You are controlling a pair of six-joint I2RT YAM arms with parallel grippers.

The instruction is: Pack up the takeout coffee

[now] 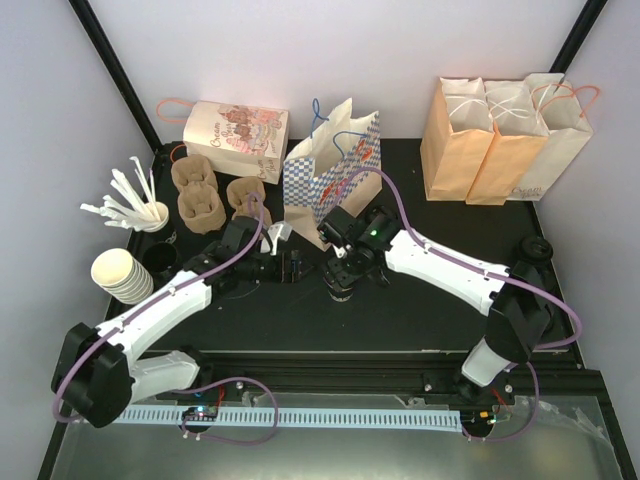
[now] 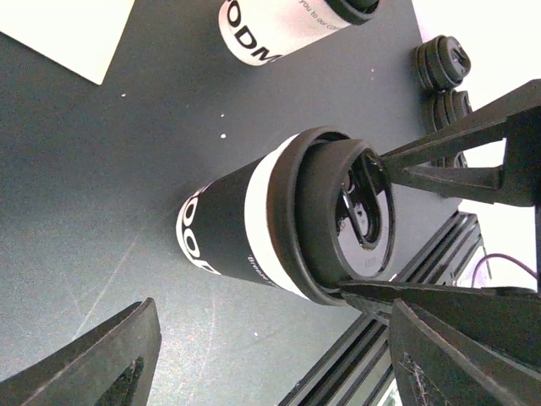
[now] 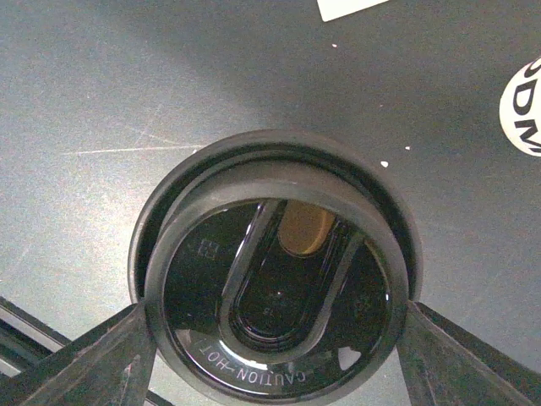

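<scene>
Beyond both grippers stands the checkered bag (image 1: 335,165), largest thing near them. Directly under the right gripper (image 1: 343,290) sits a lidded coffee cup (image 3: 275,271), its black lid (image 2: 338,216) touched on both sides by the fingers (image 3: 93,359): a grasp on the cup. Just beside it, the left gripper (image 1: 290,266) stands released, nothing between its jaws.

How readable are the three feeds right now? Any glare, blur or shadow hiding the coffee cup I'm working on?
Top view: even, sharp, but the right gripper covers the coffee cup. Left wrist: cup and lid sharp, near fingers soft and dark, bright white wall at the right edge. Right wrist: lid fills the frame with soft highlights, "CAUTION HOT" legible; fingers blurred.
</scene>
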